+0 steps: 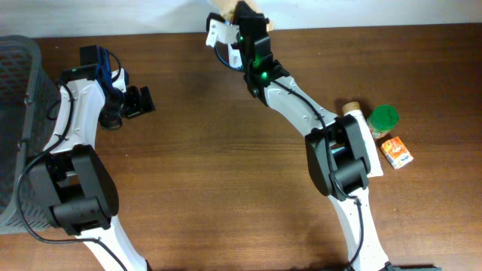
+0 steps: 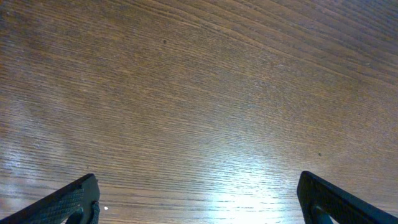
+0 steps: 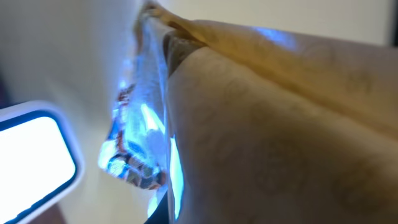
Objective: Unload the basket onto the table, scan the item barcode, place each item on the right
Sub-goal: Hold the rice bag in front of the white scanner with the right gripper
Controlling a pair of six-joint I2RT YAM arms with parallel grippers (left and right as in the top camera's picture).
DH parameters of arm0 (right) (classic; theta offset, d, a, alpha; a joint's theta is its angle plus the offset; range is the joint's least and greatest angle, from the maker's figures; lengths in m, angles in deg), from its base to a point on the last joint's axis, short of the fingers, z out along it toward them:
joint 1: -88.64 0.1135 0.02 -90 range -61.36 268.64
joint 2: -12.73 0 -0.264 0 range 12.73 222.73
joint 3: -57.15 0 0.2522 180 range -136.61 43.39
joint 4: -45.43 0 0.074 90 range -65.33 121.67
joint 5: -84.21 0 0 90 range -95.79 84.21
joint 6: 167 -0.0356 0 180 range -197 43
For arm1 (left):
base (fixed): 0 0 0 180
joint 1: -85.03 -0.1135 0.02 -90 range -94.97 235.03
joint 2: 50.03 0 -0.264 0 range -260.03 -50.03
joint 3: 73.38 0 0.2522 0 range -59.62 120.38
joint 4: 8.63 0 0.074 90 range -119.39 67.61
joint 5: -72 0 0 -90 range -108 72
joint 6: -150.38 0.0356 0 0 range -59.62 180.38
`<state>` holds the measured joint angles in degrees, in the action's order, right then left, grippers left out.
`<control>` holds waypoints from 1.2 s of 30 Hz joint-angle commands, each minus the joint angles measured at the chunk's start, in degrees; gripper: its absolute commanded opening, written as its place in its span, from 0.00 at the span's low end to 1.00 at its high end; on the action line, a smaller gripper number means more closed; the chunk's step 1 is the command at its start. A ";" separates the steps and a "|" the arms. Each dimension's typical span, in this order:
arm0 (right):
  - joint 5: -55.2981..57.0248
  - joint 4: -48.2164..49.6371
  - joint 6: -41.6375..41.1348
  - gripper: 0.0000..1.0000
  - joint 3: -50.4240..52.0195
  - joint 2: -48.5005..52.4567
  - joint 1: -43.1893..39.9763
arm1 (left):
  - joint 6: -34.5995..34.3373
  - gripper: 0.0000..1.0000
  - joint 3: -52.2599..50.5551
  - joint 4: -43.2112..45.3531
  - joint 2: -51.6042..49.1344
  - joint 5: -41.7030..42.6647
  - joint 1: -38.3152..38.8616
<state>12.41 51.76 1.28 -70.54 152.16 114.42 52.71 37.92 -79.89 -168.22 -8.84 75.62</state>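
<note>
Right wrist: tan packet (image 3: 261,143) jammed against the lens, crinkly seam glowing blue, scanner (image 3: 31,155) window lit just beside it. Red print there, too blurred to read. Left wrist: left claw (image 2: 199,208) wide open, empty, over the desk (image 2: 186,74). Overhead: right claw (image 1: 242,13) clamped shut, on the packet I think, at the desk's far edge. Looks mid-scan; next, turn the barcode toward that window.

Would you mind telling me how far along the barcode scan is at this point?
Done: the right gripper, shut, appears to hold a tan packet at the far edge of the table. In hand: the packet's shiny edge glows blue beside the white scanner. Left: whether a scan registered is not visible; the green-lidded jar and orange box wait nearby, and the left gripper hangs open.
</note>
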 commanded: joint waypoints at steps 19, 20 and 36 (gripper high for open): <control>2.67 -3.61 0.79 0.04 -0.74 -0.11 3.17 | 0.48 0.99 0.66 -0.07 1.55 -0.22 -0.15; 2.69 -3.63 0.76 0.04 -0.74 -0.44 3.08 | 0.48 0.99 0.66 -0.07 1.55 -0.24 -0.15; 5.01 -18.93 -5.70 0.04 -0.74 -3.87 3.08 | 0.48 0.99 0.66 -0.07 1.55 -0.22 -0.15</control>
<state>16.08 32.49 -0.77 -70.62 151.55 117.50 52.71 37.92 -79.89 -168.22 -8.88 75.62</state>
